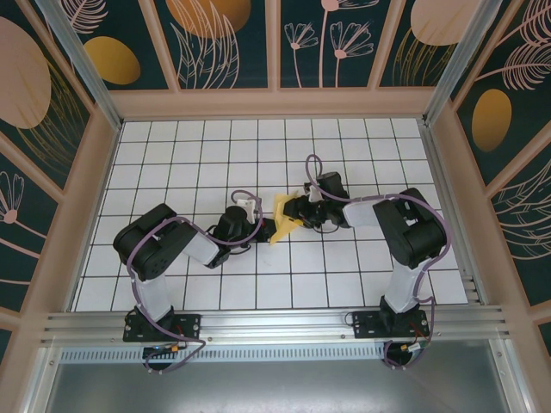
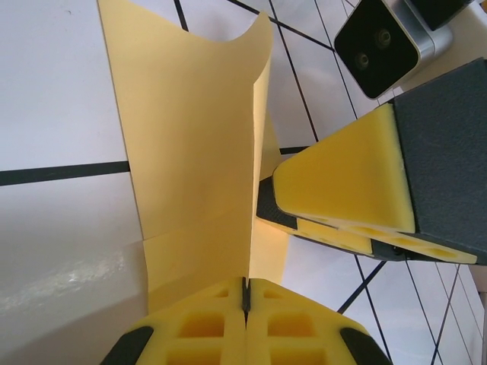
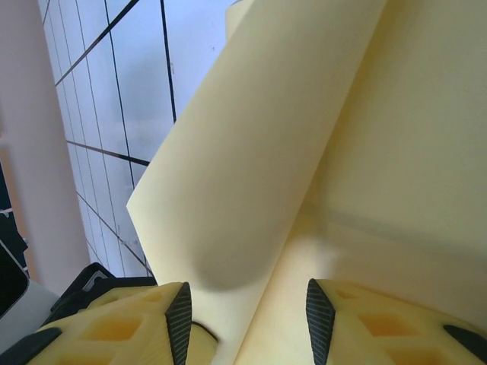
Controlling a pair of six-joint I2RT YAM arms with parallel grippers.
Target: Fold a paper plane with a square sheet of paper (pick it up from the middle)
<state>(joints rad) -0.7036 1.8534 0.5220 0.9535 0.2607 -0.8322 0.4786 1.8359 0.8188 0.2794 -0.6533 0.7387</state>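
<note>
The folded yellow paper (image 1: 282,217) is found at the middle of the worktop (image 1: 215,155), between the two claws. The left claw (image 2: 245,293) is pressed together on one edge of it. The right claw (image 3: 245,319) is spread, and the paper is seen passing between its pads.

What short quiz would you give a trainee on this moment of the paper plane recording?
1. True or false: the left jaws are shut on the paper.
2. Pick one. The right jaws are: A) clamped tight on the paper; B) open, with the paper between them; C) over bare table, far from the paper.
3. Short answer: does the paper lie flat on the table?

Key: 1 true. 2 B. 3 No: it is folded and held up between the two arms.
</note>
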